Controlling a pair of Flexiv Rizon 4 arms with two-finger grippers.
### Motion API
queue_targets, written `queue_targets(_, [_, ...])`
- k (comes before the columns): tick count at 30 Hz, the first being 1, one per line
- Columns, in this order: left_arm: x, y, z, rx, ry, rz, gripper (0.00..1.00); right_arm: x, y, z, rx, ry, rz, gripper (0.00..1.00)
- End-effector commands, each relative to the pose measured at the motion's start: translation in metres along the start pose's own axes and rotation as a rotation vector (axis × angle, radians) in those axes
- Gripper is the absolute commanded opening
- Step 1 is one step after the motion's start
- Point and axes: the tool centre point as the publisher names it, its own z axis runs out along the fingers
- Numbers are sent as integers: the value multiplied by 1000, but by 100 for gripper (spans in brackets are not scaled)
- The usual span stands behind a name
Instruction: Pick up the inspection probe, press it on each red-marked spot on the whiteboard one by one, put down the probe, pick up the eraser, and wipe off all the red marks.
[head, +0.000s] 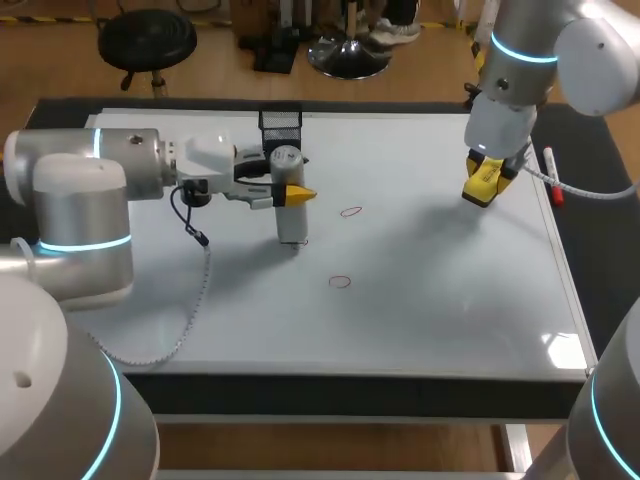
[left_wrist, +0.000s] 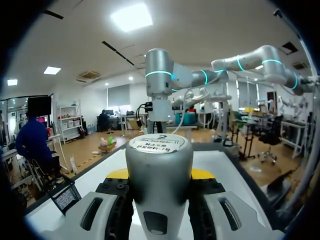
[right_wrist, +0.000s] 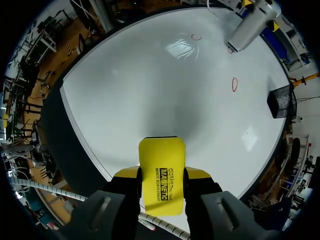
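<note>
The left gripper (head: 289, 193) is closed on the inspection probe (left_wrist: 159, 175). In the left wrist view both fingers press the grey cylinder from two sides, and it stands upright. Its lower end is just above the whiteboard (head: 430, 300), in the left half, a little nearer than the black mesh basket (head: 281, 122) at the far edge. One red mark (head: 350, 212) is just right of the probe. Another red mark (head: 340, 282) lies nearer, toward the middle of the board. There seems to be a third one under the foot of the probe, but the probe covers most of it and I cannot be sure.

The right gripper (head: 483, 185) has the yellow eraser (right_wrist: 161, 180) clamped between its fingers. It is over the far right part of the board, well apart from the probe.

The step in hand, as I judge it, is the pressing of the spots. To do it well, the probe should be kept vertical and pushed straight down, so that the foot does not slide and smear the ink. It should be lifted clear of the surface before it goes sideways, and the foot should be centred over the next ring before it comes down. The right arm had better wait with the eraser off the marks until every spot is pressed and the probe is put down.
</note>
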Motion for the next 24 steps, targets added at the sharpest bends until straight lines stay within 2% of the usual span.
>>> queue_targets(1, [-2, 4, 5, 7, 6, 3, 0, 0, 0, -1, 2, 2, -2, 0])
queue_targets(24, [-1, 13, 8, -8, 13, -2, 0, 0, 0, -1, 2, 2, -2, 0])
